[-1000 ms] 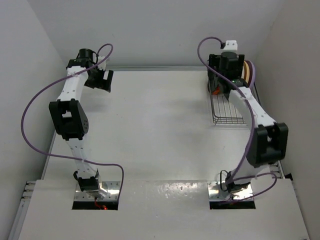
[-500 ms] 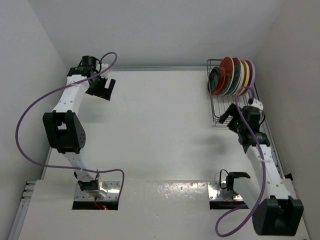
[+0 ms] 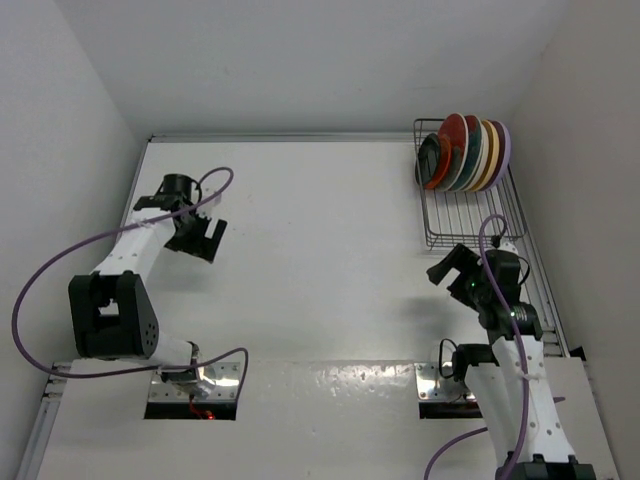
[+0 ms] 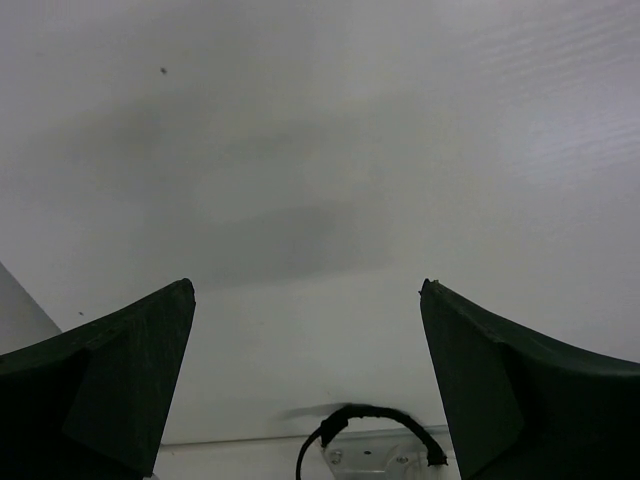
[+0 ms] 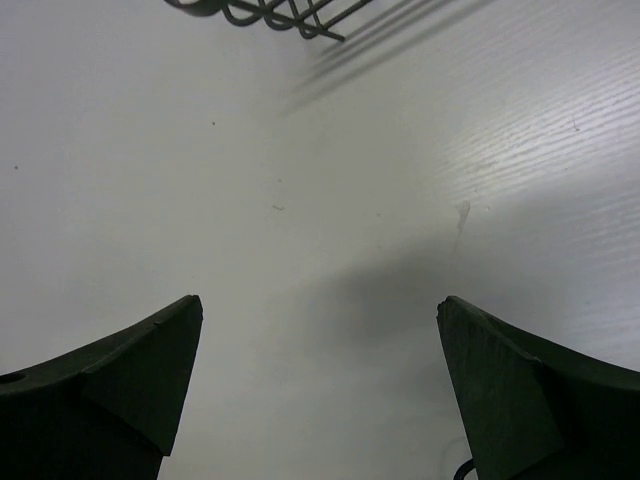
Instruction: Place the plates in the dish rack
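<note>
Both claws are empty: the right gripper (image 3: 447, 270) has its fingers apart over bare table (image 3: 320, 250), just short of the near end of the rack (image 3: 470, 228). The left gripper (image 3: 200, 238) is likewise spread, mid-left, holding nothing. The rack sits far right, its near half bare wire. The plates (image 3: 465, 152) stand on edge, packed at its far end, lavender outermost. We see no loose plate, so we judge loading done. The next move needs no grasp, just parking both arms wide of the rack.
</note>
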Tool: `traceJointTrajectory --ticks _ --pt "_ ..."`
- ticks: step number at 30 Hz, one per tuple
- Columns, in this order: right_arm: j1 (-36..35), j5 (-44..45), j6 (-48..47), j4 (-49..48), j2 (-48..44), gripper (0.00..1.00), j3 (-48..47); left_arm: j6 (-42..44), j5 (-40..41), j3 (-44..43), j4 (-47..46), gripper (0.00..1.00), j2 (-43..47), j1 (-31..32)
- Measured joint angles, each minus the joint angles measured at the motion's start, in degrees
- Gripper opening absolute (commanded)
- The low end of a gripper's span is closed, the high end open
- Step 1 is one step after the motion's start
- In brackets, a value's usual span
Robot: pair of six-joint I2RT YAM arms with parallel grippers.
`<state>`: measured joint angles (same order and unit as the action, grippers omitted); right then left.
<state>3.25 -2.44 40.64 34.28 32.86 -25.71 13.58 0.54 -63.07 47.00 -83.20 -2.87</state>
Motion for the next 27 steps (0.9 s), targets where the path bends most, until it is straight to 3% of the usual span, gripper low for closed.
traceJointTrajectory --ticks 6,27 --pt "0.02 -1.51 0.04 3.32 -3.13 1.00 1.90 0.90 0.24 7.17 -0.90 1.00 3.32 -0.02" --pt "0.00 -4.02 -0.59 6.95 -7.32 1.00 2.64 0.94 -2.29 7.37 -4.46 1.00 5.35 0.00"
